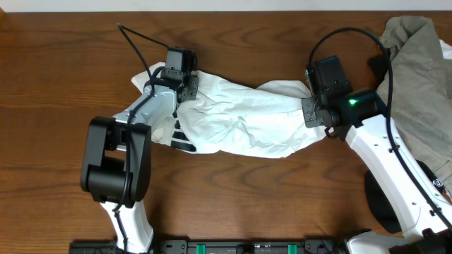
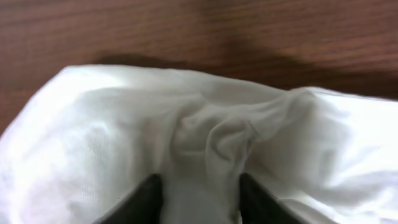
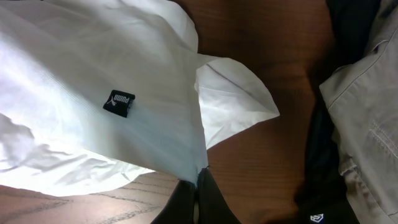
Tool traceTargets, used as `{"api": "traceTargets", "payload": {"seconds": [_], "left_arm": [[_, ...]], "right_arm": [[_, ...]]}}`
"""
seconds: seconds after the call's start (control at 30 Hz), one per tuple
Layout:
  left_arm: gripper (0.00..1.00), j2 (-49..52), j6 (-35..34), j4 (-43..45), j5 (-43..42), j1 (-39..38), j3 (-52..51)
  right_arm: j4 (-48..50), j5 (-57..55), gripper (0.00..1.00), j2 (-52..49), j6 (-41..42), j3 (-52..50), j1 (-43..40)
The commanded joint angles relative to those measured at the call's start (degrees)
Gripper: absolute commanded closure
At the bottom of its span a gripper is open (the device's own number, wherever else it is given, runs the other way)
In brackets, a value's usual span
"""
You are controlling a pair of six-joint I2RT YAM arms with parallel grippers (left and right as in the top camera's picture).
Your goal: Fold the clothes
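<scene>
Pinching a bunched fold of the white T-shirt (image 2: 205,137), my left gripper (image 2: 202,199) stands part-closed. My right gripper (image 3: 198,186) is closed tight on a hem edge. Between them the shirt stretches crumpled across the bench (image 1: 56,70); I judge no fold made yet. Beyond the right gripper lies a grey-olive garment (image 3: 367,93).

Dark wood-grain table (image 1: 56,85) — pale strip (image 1: 212,4) along far edge, even light.
</scene>
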State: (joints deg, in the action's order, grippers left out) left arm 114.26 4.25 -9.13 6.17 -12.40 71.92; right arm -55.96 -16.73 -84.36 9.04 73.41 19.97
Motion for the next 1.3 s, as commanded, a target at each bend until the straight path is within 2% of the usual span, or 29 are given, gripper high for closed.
{"api": "traceTargets", "payload": {"seconds": [0.0,0.07,0.13,0.33,0.57,0.8,1.0,1.27], "left_arm": [[0.77,0.8,0.5,-0.2,0.9,0.2,0.2],[0.89,0.7,0.5,-0.2,0.9,0.2,0.2],[0.94,0.4,0.5,-0.2,1.0,0.2,0.2],[0.94,-2.6,0.5,0.2,1.0,0.2,0.8],[0.94,-11.5,0.4,-0.3,1.0,0.2,1.1],[0.94,-24.7,0.4,-6.1,1.0,0.9,1.1],[0.94,-37.8,-1.2,-11.7,1.0,4.7,1.1],[0.94,-55.4,-2.0,-18.4,0.9,8.1,1.9]], "right_arm": [[-0.1,-0.9,0.99,1.2,1.2,0.5,-0.2],[0.0,-0.9,0.99,1.2,1.2,0.5,-0.2],[0.2,-0.9,0.99,1.2,1.2,0.5,-0.2],[1.1,-0.9,0.99,1.2,1.2,0.5,-0.2],[1.6,-0.9,0.99,1.2,1.2,0.5,-0.2],[5.1,-1.0,0.99,2.1,1.7,0.5,-0.9],[6.3,-3.4,0.99,6.4,1.6,2.4,-5.0],[0.0,-3.5,0.99,13.2,-2.0,10.0,-8.3]]}}
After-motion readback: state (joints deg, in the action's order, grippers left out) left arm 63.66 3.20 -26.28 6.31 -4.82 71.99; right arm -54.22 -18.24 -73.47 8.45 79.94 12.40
